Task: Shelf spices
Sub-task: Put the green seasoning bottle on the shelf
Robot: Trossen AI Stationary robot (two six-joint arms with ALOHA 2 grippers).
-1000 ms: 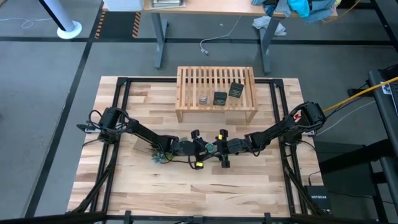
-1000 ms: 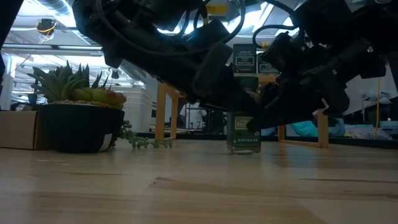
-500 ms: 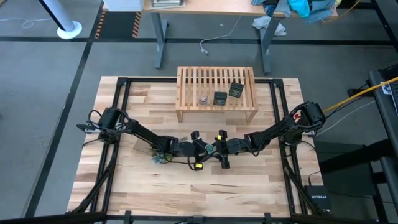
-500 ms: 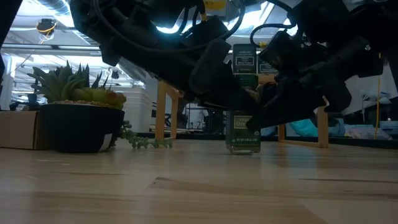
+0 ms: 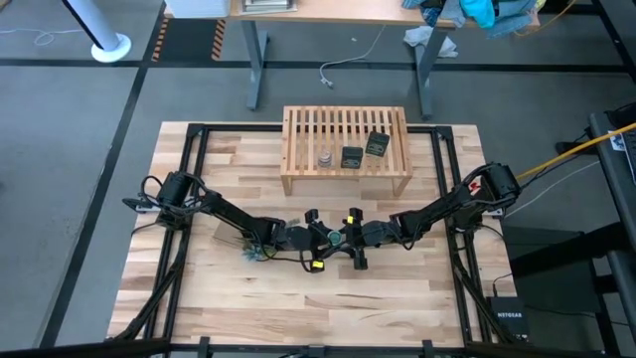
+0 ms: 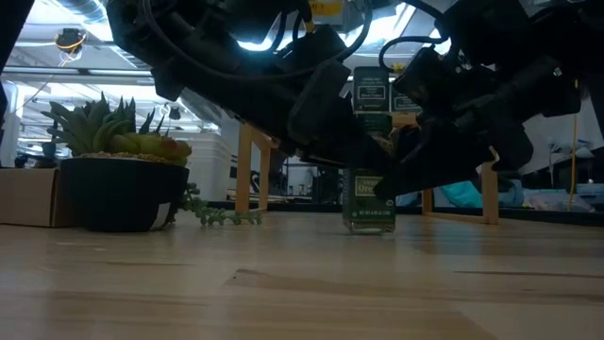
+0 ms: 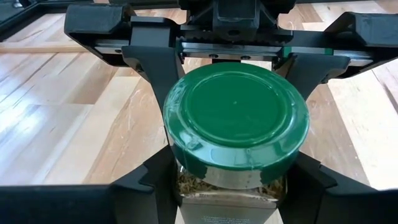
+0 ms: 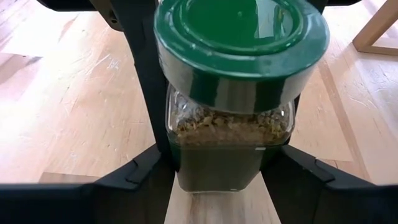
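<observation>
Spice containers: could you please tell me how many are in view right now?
4. Three stand on the shelf: a tiny pale jar and two dark tins. The green-capped jar stands on the table between both end effectors.

In the low view the dark arms cover the upper half of the green-capped glass jar (image 6: 369, 200), so its lid is hidden. In the left wrist view the jar's base is cut off between the fingers. From above, the labels of the two dark tins (image 5: 352, 157) are too small to read.
</observation>
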